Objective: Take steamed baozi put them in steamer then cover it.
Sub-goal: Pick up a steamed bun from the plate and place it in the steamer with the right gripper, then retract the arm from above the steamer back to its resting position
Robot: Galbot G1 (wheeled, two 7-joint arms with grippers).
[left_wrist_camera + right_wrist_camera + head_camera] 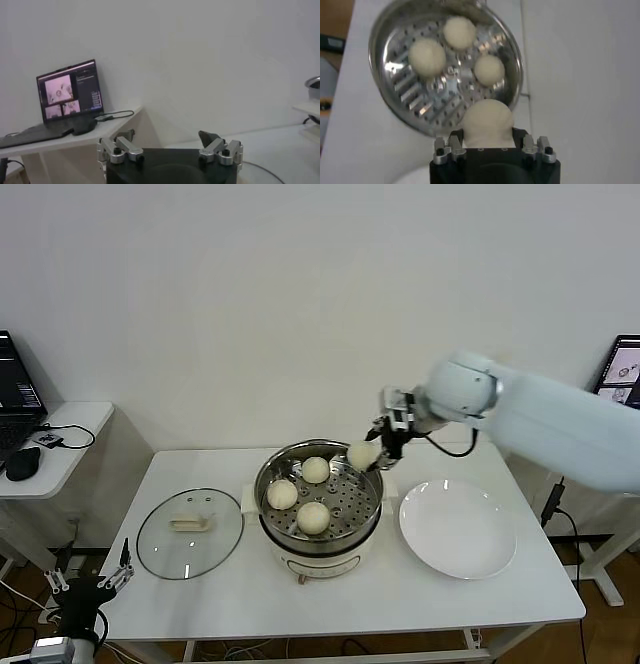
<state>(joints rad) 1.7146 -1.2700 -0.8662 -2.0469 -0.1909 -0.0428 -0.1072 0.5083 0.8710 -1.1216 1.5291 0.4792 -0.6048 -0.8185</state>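
The right gripper (372,446) pinches the fourth steamed baozi (361,455), its fingers pressed against the bun's soft sides. It hangs over the far right edge of the steamer (318,529), with the bun roughly above the rim, not yet over the tray. In the right wrist view the held bun (487,122) fills the space between the fingers, with the perforated tray (420,95) spread out beyond it.

Three buns already sit on the tray: one toward the back (316,470), one on the robot's left (282,494) and one at the front (314,517). The open patch of tray lies on the robot's right, nearest the gripper.

To do this step well, the bun likely needs to travel a little further inward so it clears the metal rim, then come down low over that open patch before the fingers part. Letting go too high or too near the edge could let it roll onto a neighbour or catch on the rim. A gentle hold seems wise, since the dough probably dents easily.

The white plate (458,529) lies beside the steamer on the robot's right. The cover (190,532) rests flat on the table (400,604) on the robot's left, handle up, well apart from the pot.

The left gripper (95,584) waits low beyond the table's left corner, fingers spread wide and holding nothing.
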